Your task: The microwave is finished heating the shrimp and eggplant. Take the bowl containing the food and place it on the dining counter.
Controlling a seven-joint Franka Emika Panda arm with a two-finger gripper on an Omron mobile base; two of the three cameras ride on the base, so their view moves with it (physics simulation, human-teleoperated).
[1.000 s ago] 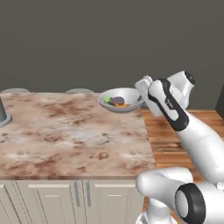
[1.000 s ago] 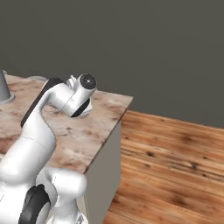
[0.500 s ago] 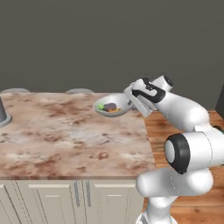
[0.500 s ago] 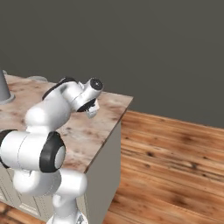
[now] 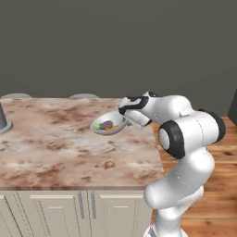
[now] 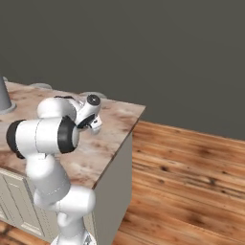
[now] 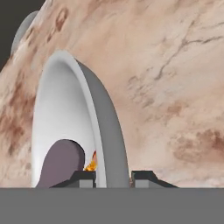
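The bowl [image 5: 109, 125] is held above the worktop [image 5: 55, 143], near its right edge, and is tilted slightly. Inside it are seen the dark purple eggplant [image 5: 107, 124] with its green stem end and a small orange shrimp [image 7: 91, 165] beside it (partly hidden in the hand view). The bowl is shallow, round and grey-silver, with a pale rim. The claw [image 7: 113, 176] is clenched on the bowl's rim, one finger inside the wall and one outside.
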